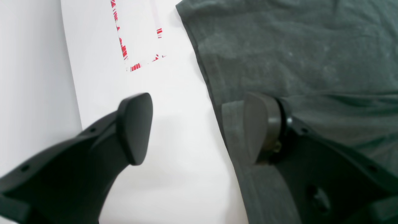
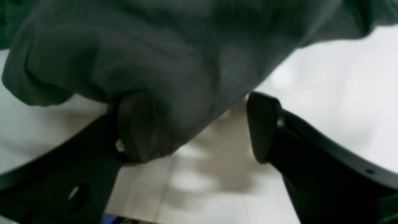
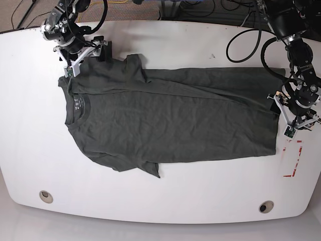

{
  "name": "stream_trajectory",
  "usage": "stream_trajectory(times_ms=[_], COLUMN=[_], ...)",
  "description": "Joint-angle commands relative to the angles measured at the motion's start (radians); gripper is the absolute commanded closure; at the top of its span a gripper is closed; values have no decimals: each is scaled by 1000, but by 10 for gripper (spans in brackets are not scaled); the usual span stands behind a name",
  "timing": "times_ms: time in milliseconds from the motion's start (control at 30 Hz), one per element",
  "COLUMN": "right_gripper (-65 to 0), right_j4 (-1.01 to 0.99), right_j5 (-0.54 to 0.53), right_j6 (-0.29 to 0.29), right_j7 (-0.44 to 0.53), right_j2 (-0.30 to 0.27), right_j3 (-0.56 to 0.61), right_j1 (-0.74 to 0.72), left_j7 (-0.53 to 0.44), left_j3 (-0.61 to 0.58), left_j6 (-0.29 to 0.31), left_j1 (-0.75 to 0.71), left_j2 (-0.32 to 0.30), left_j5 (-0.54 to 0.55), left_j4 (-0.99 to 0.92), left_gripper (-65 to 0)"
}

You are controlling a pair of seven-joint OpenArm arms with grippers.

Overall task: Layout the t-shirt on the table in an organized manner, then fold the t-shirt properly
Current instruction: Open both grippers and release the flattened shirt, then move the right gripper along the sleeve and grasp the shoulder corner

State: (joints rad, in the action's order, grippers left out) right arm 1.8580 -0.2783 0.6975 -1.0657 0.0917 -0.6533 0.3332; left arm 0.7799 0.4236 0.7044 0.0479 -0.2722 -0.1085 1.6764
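Lying flat across the middle of the white surface [image 3: 165,201], the t-shirt [image 3: 170,120] has its collar toward nine o'clock and its hem toward three. The left gripper [image 1: 199,127] sits at the hem edge with its fingers spread wide — one over cloth, one over bare surface, nothing gripped. The right gripper [image 2: 199,126] is parted too, at the sleeve near ten o'clock — one finger [image 2: 135,126] over the cloth.
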Motion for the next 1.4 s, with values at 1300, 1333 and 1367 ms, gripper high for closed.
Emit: stream_trajectory(times_ms=[1300, 1333, 1367], right_gripper=[0, 0, 0], right_j4=[124, 118, 105], right_j5=[-109, -109, -109], right_j6=[1, 1, 1], right_j7=[-60, -60, -60], right_j2=[-28, -30, -30], right_j3=[85, 85, 85], right_j1=[-191, -200, -216], left_j7=[-17, -17, -17], left_j3=[2, 2, 2], left_j6=[-6, -6, -6], left_j1=[-49, -49, -50], left_j2=[0, 0, 0], left_j5=[0, 0, 0], left_j4=[14, 14, 14], left_gripper=[-414, -414, -414])
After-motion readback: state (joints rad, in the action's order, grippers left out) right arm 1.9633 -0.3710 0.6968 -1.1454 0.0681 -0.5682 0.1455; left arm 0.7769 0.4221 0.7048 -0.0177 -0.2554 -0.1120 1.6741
